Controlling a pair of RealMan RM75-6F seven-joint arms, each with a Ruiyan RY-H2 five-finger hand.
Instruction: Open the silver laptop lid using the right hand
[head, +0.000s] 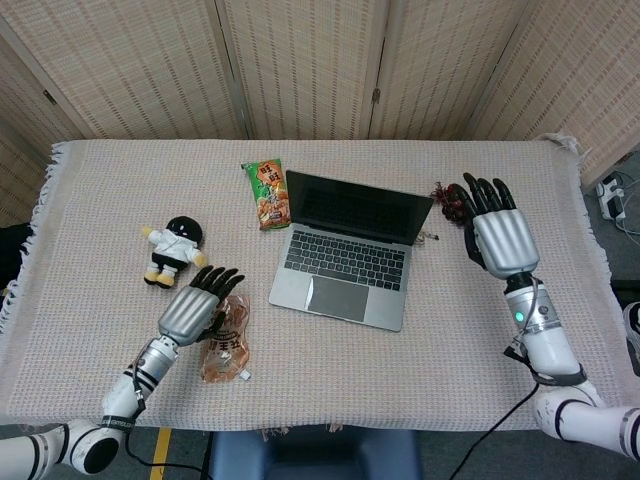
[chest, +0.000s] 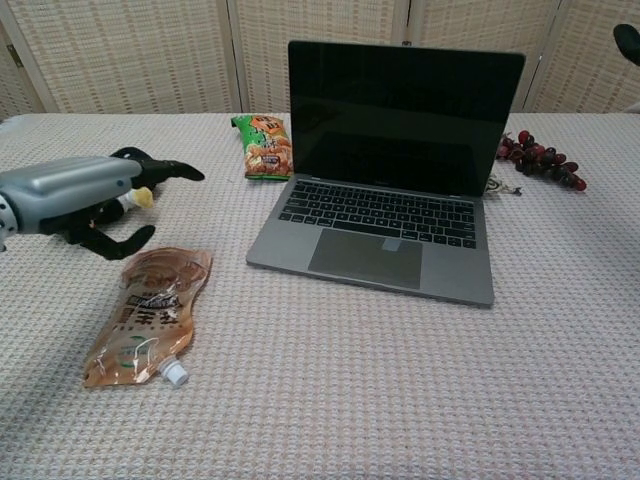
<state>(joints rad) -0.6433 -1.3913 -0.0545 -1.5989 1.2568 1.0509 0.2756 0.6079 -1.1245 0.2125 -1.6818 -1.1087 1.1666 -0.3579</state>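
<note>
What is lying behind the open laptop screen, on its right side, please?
A bunch of dark red grapes lies on the table cloth behind the laptop, right of its lid. The screen covers the bunch's left end in the chest view, so its full extent is hidden there.

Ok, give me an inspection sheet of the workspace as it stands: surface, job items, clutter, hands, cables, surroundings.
Surface: table covered by a beige woven cloth, fringed at its left edge.
Job's things: silver laptop, lid open and upright, screen dark.
Clutter: green snack packet beside the laptop's far-left corner; plush doll to the left; orange spout pouch lying flat; dark grapes right of the screen.
Hands: left hand open above the pouch; right hand open, right of the laptop, touching nothing.
Cables: black cable below the right forearm at the table's front edge.
Surroundings: woven folding screens behind the table.
</note>
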